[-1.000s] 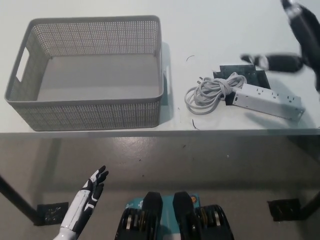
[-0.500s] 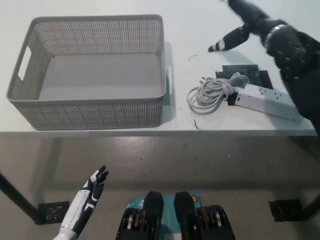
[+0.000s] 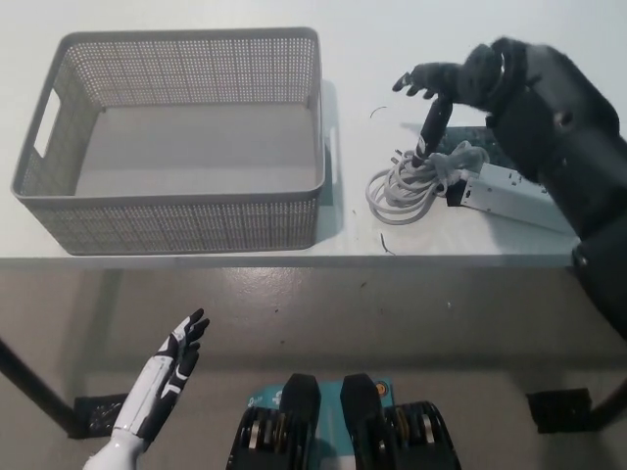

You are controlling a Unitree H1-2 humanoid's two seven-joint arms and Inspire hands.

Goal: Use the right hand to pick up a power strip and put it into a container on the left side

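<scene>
The power strip [image 3: 509, 194] is a long, white, rectangular plastic bar lying flat on the right part of the counter [image 3: 196, 15], angled so its far end points toward the lower right. Much of its right portion is covered by the black right arm. Its white cord [image 3: 407, 181] is gathered in a loose, round coil of several loops just left of the strip, touching its near end. A dark, flat, square-edged mat [image 3: 480, 139] lies under the strip and part of the coil.

The right hand [image 3: 453, 86] is black and matte, positioned above the coil and the strip's left end. Its fingers [image 3: 431, 127] are spread apart and hold nothing; one points down toward the coil, but contact cannot be confirmed.

The container [image 3: 181, 211] is a grey rectangular plastic basket with finely perforated, mesh-like walls, rounded corners and a slot handle in its left wall. It stands on the left part of the counter, well apart from the strip. Its smooth floor is bare.

The counter surface is pale and smooth.

The white left hand [image 3: 167, 367] rests below the counter edge at the lower left, fingers extended and slightly apart, holding nothing.
</scene>
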